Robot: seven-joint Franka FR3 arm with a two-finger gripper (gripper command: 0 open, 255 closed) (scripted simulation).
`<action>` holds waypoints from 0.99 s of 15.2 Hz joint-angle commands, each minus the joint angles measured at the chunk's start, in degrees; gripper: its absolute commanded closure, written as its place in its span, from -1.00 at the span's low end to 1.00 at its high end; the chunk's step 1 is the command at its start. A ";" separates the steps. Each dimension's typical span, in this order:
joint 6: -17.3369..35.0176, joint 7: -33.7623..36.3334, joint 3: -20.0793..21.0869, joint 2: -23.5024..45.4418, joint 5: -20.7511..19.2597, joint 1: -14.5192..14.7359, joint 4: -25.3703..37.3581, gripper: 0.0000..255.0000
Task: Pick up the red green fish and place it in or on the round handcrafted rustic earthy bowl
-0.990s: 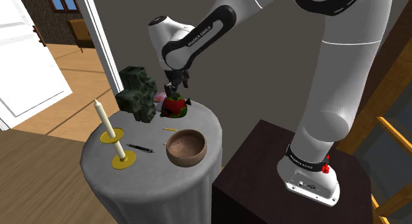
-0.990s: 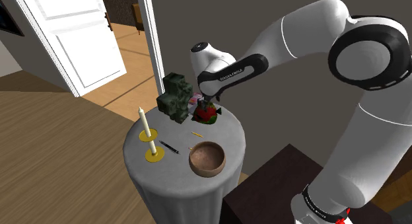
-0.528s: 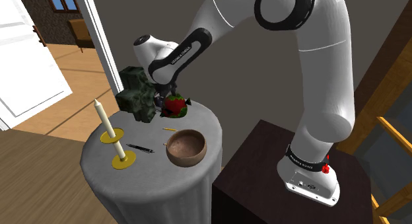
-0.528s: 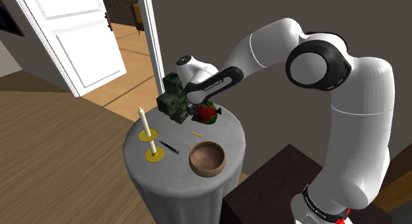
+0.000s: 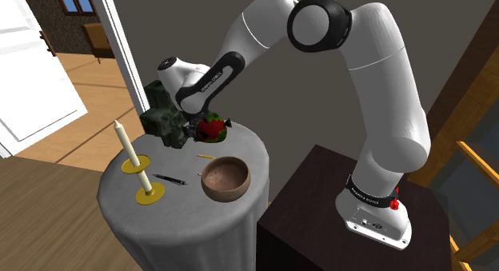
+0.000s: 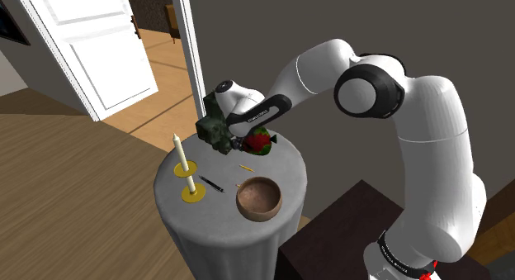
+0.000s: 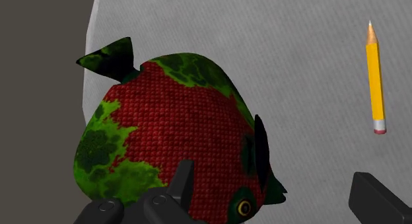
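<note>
Gripper (image 5: 194, 126) low at the fish (image 5: 213, 129)
Shoulder view: it has dropped beside the fish on the table (image 5: 184, 199); bowl (image 5: 225, 178) near. Second exterior view: same. Wrist view: jaws spread, fish (image 7: 178, 123) partly between, unclasped; closing seems next.

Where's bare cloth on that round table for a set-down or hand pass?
Widest bare cloth is mid-table, bordered by the candle, pen, pencil and dark green figure. A narrower strip follows the table rim between fish and bowl. The back is crowded: gripper, fish and figure bunch together.
</note>
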 commanded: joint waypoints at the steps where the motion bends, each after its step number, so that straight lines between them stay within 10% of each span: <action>1: 1.12 0.26 -0.27 0.84 -0.40 -0.10 -0.25 -1.00; 10: 1.93 0.43 -0.49 1.54 -0.69 -0.18 -0.34 -1.00; 11: 1.93 0.43 -0.49 1.54 -0.69 -0.18 -0.34 1.00; 15: 1.92 0.43 -0.49 1.54 -0.69 -0.18 -0.34 1.00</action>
